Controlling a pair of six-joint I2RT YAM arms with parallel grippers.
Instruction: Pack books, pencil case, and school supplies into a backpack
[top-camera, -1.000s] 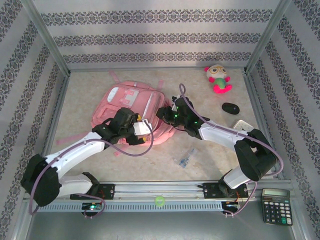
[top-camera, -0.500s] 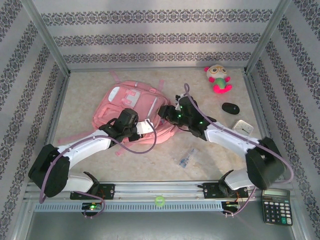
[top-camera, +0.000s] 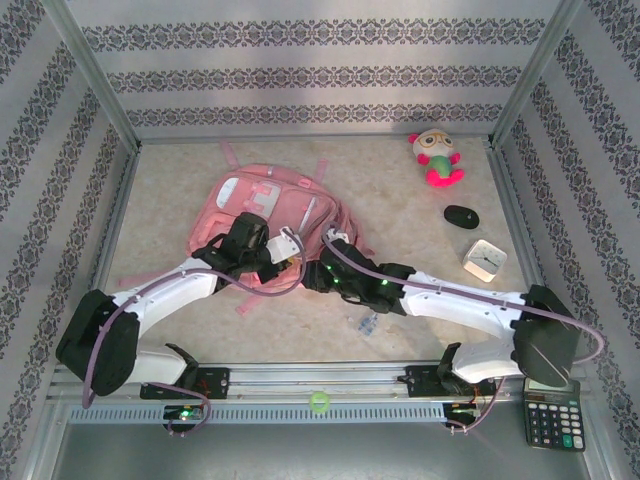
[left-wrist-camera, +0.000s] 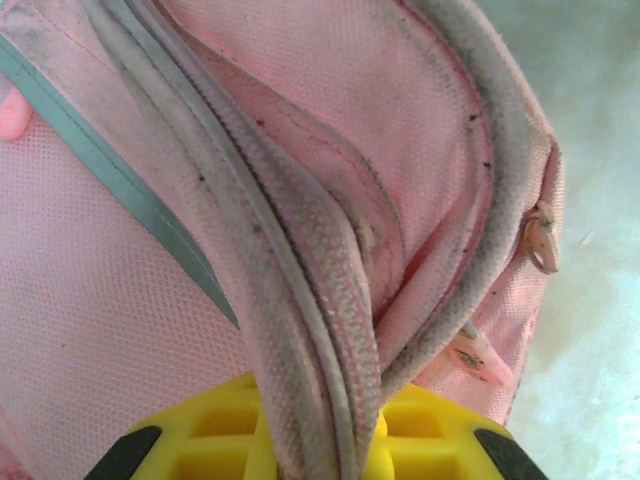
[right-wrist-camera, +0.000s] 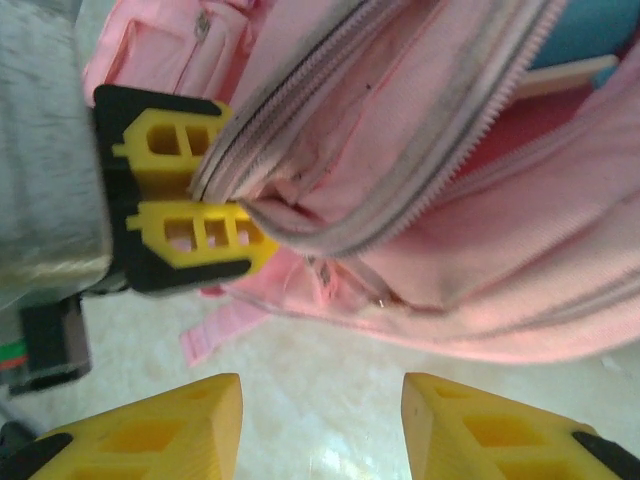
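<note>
Your left gripper (right-wrist-camera: 188, 205) is clamped tight on the backpack (top-camera: 262, 198). Its yellow ribbed fingers (left-wrist-camera: 215, 435) pinch the grey-soiled zipper tape along a pocket's lip, so the woven pink fabric bunches between them and the pocket gapes. Your right gripper (right-wrist-camera: 322, 420) has its jaws apart with nothing between them. It sits just beside that lip on the near side, over bare tabletop (top-camera: 400, 190) with a pale, marbled surface. The backpack lies flat, left of centre, soft and rumpled, with a whitish patch, a teal trim strip and a small metal zipper pull (left-wrist-camera: 541, 240). The school supplies (top-camera: 366, 322), a small clear packet with bluish contents, lie on the tabletop just beside your right arm, apart from the backpack.
</note>
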